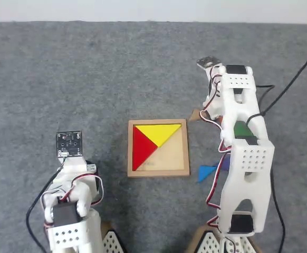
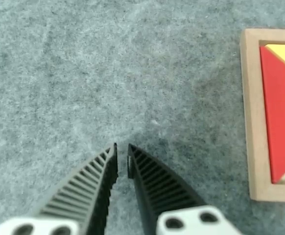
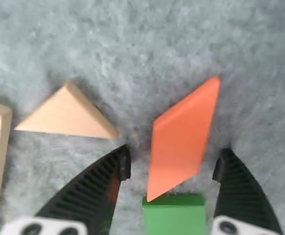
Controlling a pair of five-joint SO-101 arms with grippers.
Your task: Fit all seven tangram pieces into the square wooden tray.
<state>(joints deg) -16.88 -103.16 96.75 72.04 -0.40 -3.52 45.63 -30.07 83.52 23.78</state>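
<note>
One tray (image 1: 159, 173), two triangles (image 1: 157, 133) inside

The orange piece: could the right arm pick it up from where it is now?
Probably yes. The right gripper is open with a finger on each side of the orange piece. The green piece at its end, also between the fingers, might crowd the grip.

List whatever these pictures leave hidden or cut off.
- High view: the right arm covers most of the green piece and the purple piece; their shapes cannot be told.
- Left wrist view: the tray is cut off by the picture's edge.
- Right wrist view: whether the open fingers touch the orange piece cannot be told.
</note>
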